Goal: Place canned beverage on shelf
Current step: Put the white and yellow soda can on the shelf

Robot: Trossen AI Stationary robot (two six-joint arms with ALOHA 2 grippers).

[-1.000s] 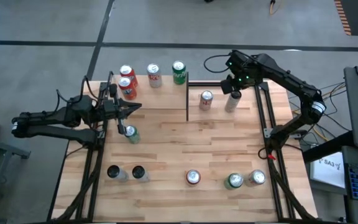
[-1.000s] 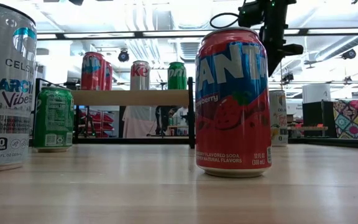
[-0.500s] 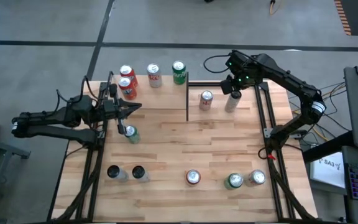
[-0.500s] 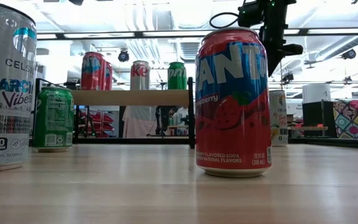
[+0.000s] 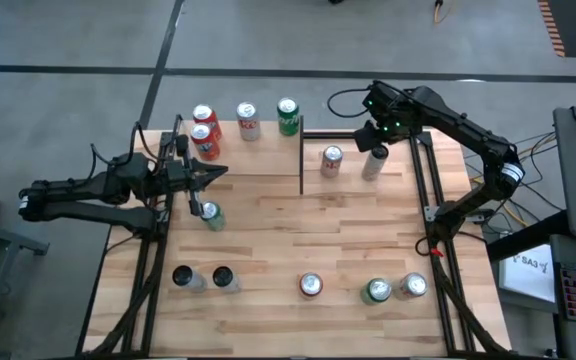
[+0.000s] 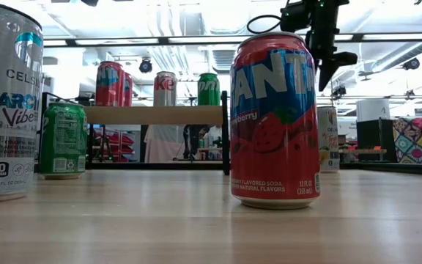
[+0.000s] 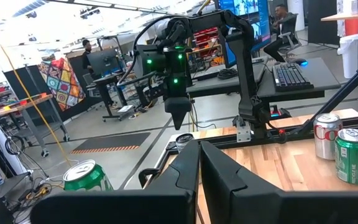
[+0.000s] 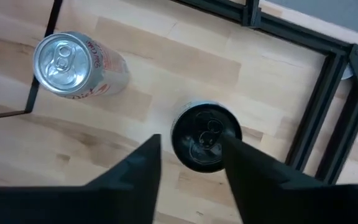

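Now the right pincer point(image 8: 188, 163) is seen spread, where half a second ago it was pressed together above the far right part of the worktop point(image 5: 298, 235); its fingers point(image 8: 138, 167) stand on either side of a dark-topped can point(image 8: 205, 138), apart from its sides and above its lid, so nothing is pinched yet. This opening is judged to be the preparation for a grasp on that can, which stands upright on the worktop just right of a silver-topped can point(image 5: 332, 158) and right of the shelf point(image 5: 243, 150). The shelf, at the far left, already carries two red cans point(image 5: 204, 128), a white-and-red can point(image 5: 248, 120) and a green can point(image 5: 287, 115). The right arm is reached in from the right edge, bent at the elbow, with its wrist pointed straight down over the can. The left pincer point(image 5: 220, 172) is held pressed together and empty at the left, near the shelf's near edge, its arm stretched out level and waiting.
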